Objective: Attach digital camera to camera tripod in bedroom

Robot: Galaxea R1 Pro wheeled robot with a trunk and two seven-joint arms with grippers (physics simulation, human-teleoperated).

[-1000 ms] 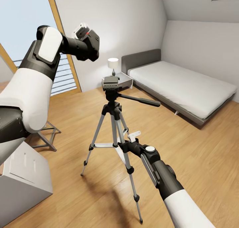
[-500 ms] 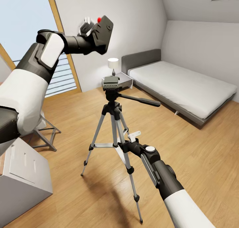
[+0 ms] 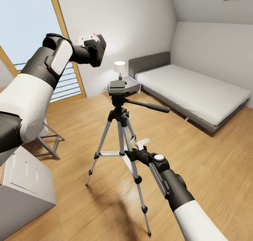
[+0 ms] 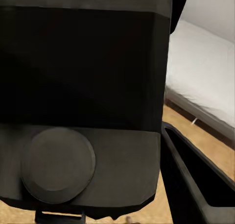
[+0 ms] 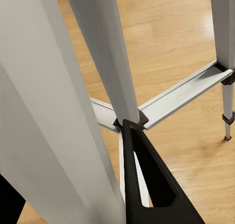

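Two robot arms reach into the bedroom, which has a light wood floor (image 3: 218, 163), pale grey walls and a sloped ceiling; a low grey bed (image 3: 189, 90) with a white mattress lies along the far right wall, a small white lamp (image 3: 119, 66) stands on a nightstand (image 3: 133, 85) beside its headboard, a tall window with a wooden frame (image 3: 65, 33) fills the far left, and a pale grey cabinet (image 3: 26, 184) sits at the near left corner.

Standing upright in the middle of the floor is the camera tripod (image 3: 121, 128), its three silver legs spread and its long axis vertical; its black head is bare on top, and the long black pan handle points toward the bed.

Raised high at the upper left, above and left of the tripod head and well apart from it, the left gripper (image 3: 92, 46) is clamped on the digital camera (image 3: 96, 50); the black body is tilted, with a sliver of its red button showing on its upper edge; in the left wrist view the camera (image 4: 83, 101) sits close against the lens, a round disc on its face, so the finger gap is hidden.

Lower down, the right gripper (image 3: 137, 148) sits against the tripod's near leg just above the silver cross braces; in the right wrist view one black finger (image 5: 147, 180) lies beside the leg (image 5: 105, 52); whether the jaws are closed on it cannot be told.
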